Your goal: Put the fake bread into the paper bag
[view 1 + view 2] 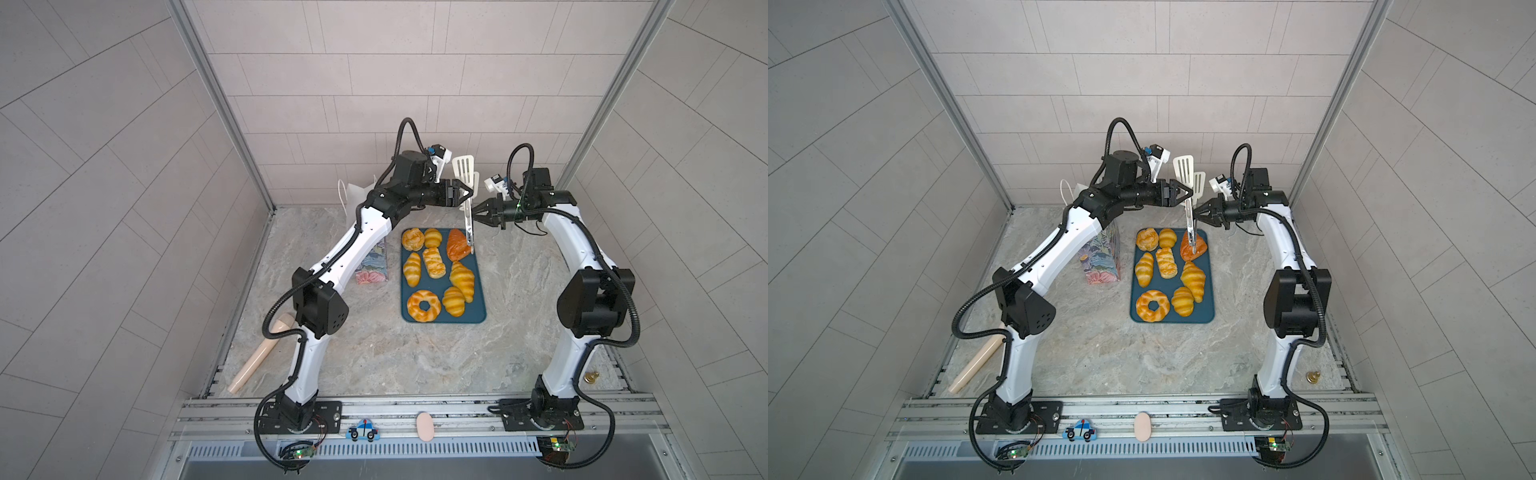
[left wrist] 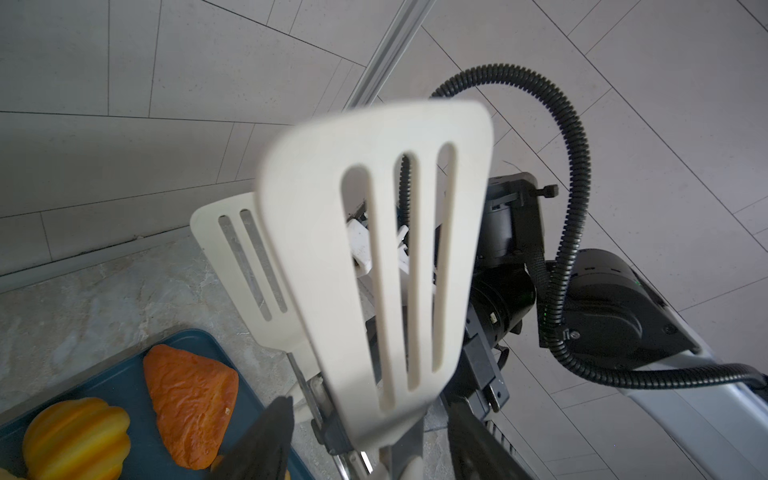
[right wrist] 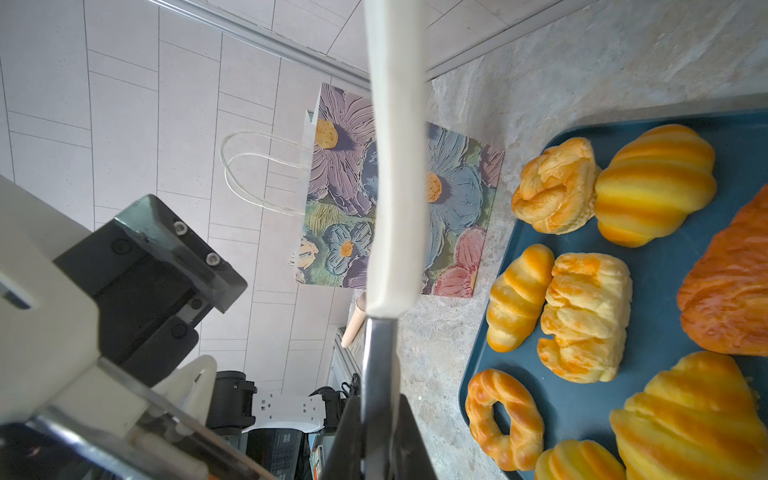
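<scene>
Several golden fake bread pieces lie on a blue tray, among them a braided ring and a darker orange-brown piece. The flowered paper bag stands left of the tray, partly hidden by my left arm. My right gripper is shut on the metal arm of white-headed tongs, which hang upright over the tray's far right corner. My left gripper is open, one finger on each side of the tongs just below the heads. In the right wrist view the tongs' arm crosses the bag.
A beige rolling pin lies at the table's left edge behind my left arm. A small brass object sits at the right edge. A toy car and a pink oval rest on the front rail.
</scene>
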`<state>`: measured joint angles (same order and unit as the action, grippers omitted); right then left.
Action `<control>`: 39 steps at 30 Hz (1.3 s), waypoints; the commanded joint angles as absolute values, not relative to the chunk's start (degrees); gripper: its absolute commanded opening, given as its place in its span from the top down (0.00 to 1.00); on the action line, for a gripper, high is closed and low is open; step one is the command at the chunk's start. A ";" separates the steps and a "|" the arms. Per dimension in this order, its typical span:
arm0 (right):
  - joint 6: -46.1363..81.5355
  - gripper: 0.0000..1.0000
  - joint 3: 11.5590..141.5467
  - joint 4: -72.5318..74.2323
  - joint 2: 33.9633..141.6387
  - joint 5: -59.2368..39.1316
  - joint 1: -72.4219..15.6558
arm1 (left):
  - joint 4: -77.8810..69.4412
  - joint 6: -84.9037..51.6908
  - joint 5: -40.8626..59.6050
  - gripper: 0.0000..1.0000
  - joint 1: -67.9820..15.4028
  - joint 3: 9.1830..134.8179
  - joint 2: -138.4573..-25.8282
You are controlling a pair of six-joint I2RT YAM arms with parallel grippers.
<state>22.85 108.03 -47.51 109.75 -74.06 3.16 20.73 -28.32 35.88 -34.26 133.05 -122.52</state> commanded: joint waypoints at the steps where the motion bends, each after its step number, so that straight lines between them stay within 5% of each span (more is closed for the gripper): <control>1: 21.10 0.96 111.07 -48.67 110.45 -78.21 3.31 | 17.11 -29.09 39.31 0.35 -34.45 133.81 -122.87; 31: 17.59 0.93 118.13 -55.26 115.40 -82.17 1.56 | 12.00 -32.04 46.14 0.51 -33.18 133.45 -124.06; 39: 17.31 0.93 119.00 -55.76 116.03 -82.77 1.50 | 12.09 -32.06 46.41 0.67 -32.96 133.42 -123.84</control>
